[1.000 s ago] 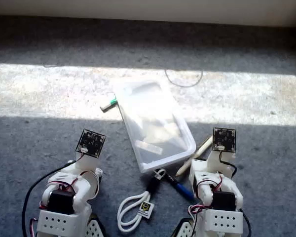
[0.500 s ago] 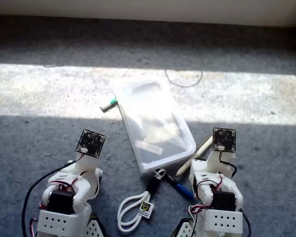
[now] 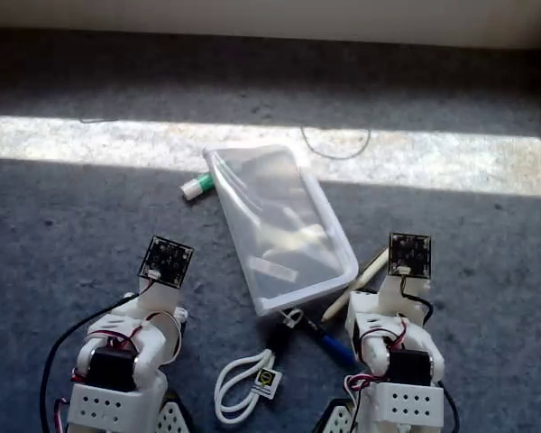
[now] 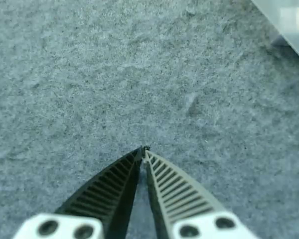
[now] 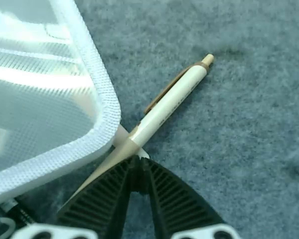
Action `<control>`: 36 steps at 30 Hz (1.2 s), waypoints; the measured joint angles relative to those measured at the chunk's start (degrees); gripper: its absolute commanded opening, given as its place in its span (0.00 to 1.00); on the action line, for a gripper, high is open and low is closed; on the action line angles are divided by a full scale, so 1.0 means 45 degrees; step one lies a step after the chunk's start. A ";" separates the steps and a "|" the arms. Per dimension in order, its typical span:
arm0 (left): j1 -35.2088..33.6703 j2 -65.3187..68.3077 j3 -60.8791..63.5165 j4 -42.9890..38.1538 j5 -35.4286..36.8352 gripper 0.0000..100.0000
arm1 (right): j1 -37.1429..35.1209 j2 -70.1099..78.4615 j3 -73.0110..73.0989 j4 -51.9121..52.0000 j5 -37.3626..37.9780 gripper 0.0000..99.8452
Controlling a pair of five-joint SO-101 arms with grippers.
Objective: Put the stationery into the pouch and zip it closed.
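Observation:
A clear pouch (image 3: 282, 230) lies flat on the grey carpet between the two arms, its corner near my right gripper (image 5: 139, 158). A cream pen (image 5: 162, 106) lies beside that corner, its middle just ahead of the shut right fingers, which hold nothing. In the high view the cream pen (image 3: 358, 281) and a blue pen (image 3: 327, 343) lie beside the right arm. A green-capped white tube (image 3: 197, 187) lies at the pouch's far left side. A looped white cable with a black end lies between the arms. My left gripper (image 4: 142, 150) is shut over bare carpet.
A thin wire loop (image 3: 336, 144) lies on the carpet beyond the pouch. A pale wall edge (image 3: 270, 18) runs along the far side. Open carpet (image 3: 63, 234) stretches to the left of the pouch.
The sunlit band on the carpet has shrunk toward the far side. Neither arm nor any object has moved.

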 measured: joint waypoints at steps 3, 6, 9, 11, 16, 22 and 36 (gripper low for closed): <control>0.0000 0.0000 0.0000 0.0000 0.0000 0.01 | 0.0000 0.0000 0.0000 0.0000 0.0000 0.00; 0.0000 0.0000 0.0000 0.0000 0.0000 0.01 | 0.0000 0.0000 0.0000 0.0000 0.0000 0.00; 0.0000 0.0000 0.0000 0.0000 0.0000 0.01 | 0.0000 0.0000 0.0000 0.0000 0.0000 0.00; 0.0000 0.0000 0.0000 0.0000 0.0000 0.01 | 0.0000 0.0000 0.0000 0.0000 0.0000 0.00; 0.0000 0.0000 0.0000 0.0000 0.0000 0.01 | 0.0000 0.0000 0.0000 0.0000 0.0000 0.00; 0.0000 0.0000 0.0000 0.0000 0.0000 0.01 | -0.0860 0.0000 0.0000 0.0000 0.0000 0.00; 0.0000 0.0000 0.0000 0.0000 0.0000 0.01 | -0.1778 0.0000 0.0000 0.0000 0.0000 0.01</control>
